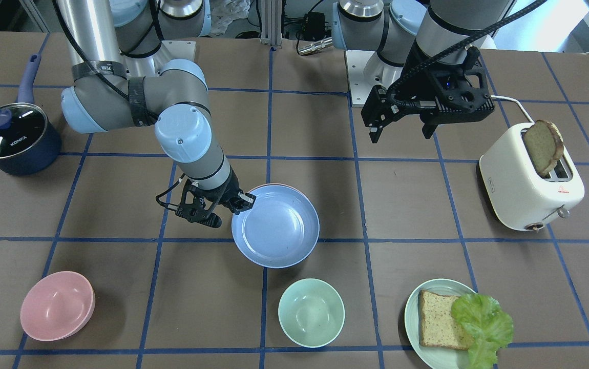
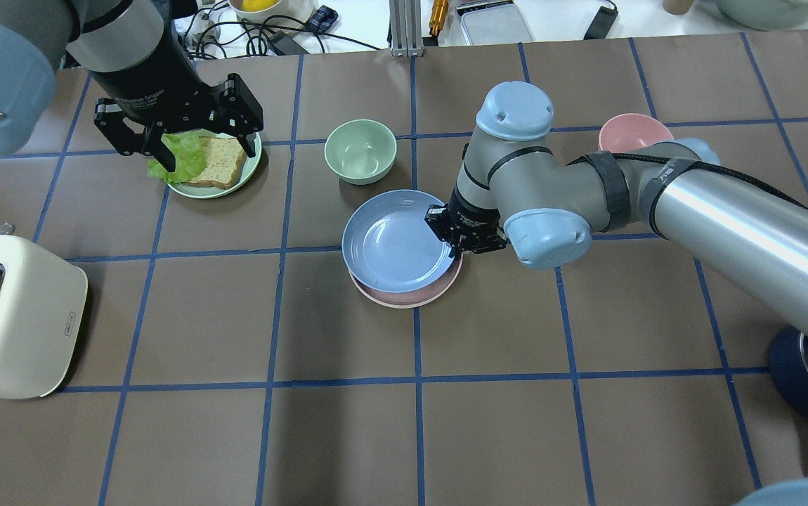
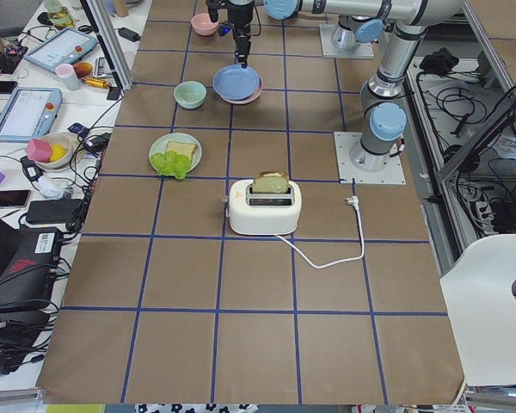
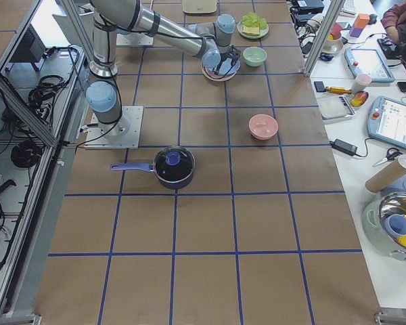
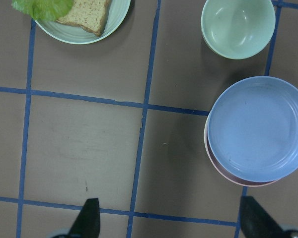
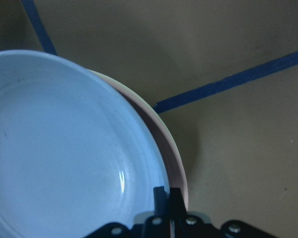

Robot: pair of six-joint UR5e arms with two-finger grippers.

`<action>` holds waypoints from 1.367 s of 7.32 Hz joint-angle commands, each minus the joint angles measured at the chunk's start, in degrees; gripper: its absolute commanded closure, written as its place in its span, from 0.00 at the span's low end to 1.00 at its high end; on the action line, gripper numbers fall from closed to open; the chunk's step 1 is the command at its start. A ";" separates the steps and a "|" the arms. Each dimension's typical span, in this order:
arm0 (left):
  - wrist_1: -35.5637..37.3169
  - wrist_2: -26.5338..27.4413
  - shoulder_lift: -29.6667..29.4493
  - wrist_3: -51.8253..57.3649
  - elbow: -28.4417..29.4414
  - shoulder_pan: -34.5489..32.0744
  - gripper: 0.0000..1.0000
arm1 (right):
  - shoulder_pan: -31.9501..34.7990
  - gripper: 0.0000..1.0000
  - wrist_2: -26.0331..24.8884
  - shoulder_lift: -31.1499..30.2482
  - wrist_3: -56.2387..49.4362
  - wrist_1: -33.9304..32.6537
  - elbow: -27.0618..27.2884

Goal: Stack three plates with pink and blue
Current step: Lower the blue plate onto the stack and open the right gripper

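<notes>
Right gripper [image 2: 456, 237] pinched on the blue plate [image 2: 391, 240] rim. Plate hangs off-centre over the pink plate [image 2: 407, 300] beneath the fingers. Likely best: centre, lower flat, then release. Left gripper [image 2: 197, 151] spread, holding nothing.

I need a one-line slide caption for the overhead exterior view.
Right gripper grips the rim of the blue plate, offset over the pink plate; left gripper hovers open.

Right pincer [image 1: 246, 201] clamped on blue plate [image 1: 279, 228] rim, left pincer [image 1: 401, 132] raised, open
</notes>
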 commanded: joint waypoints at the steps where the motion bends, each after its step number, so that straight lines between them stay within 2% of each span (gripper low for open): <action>1: 0.02 0.00 0.00 -0.02 0.00 0.00 0.00 | 0.20 0.63 -0.09 0.07 0.15 -0.01 -0.07; 2: 0.02 0.00 0.00 -0.02 0.00 0.00 0.00 | 0.11 0.43 -0.43 -0.37 -0.29 -0.10 -0.25; 3: -0.07 0.00 0.00 -0.02 0.00 0.00 0.00 | -0.06 0.35 -0.87 -0.37 -0.47 -0.10 -0.68; 6: 0.02 0.00 0.00 -0.02 0.00 0.00 0.00 | -0.94 0.34 -1.40 -1.16 -3.72 -0.10 -1.12; 7: -0.07 0.00 0.09 0.07 0.00 0.00 0.00 | -1.12 0.31 -3.23 -1.68 -5.20 0.07 -2.61; 8: 0.02 0.00 0.09 0.07 0.00 0.00 0.00 | -1.47 0.27 -3.69 -2.21 -7.48 1.12 -4.36; 10: -0.07 0.00 0.09 0.07 0.00 0.00 0.00 | -4.01 0.26 -3.60 -4.31 -12.20 4.54 -5.87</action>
